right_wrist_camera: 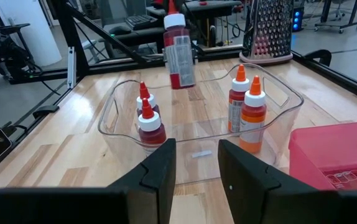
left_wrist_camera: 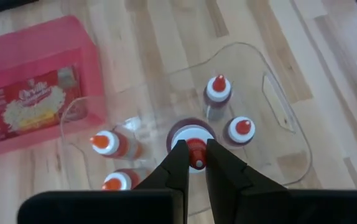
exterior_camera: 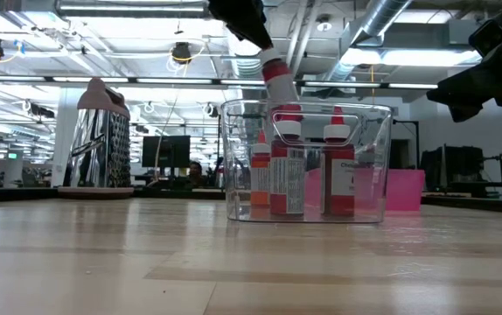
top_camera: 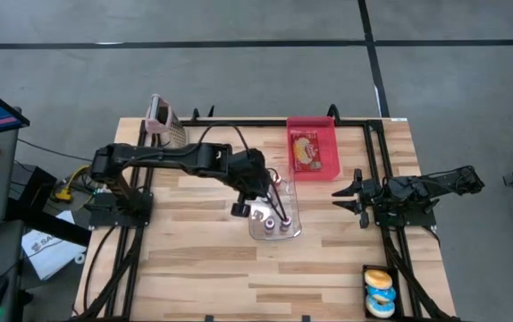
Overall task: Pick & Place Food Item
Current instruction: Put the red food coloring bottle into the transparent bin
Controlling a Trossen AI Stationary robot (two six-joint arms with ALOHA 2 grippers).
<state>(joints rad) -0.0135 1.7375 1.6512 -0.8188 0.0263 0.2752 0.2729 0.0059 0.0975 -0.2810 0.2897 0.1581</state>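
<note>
In the low view the picture's top edge cuts off the left claw [exterior_camera: 249, 26] above the clear plastic bin [exterior_camera: 308, 210]; the bottle labels there are too blurred to read.

Materials and finishes

Pale plank-wood bench [top_camera: 194, 259], satin; clear glossy plastic bin [right_wrist_camera: 278, 102]; pink plastic tray [top_camera: 328, 134]; perforated shiny metal grater [exterior_camera: 102, 144].

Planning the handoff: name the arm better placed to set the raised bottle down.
Left. Its end effector is shut on the bottle above the clear bin; the right end effector waits off to the side.
</note>
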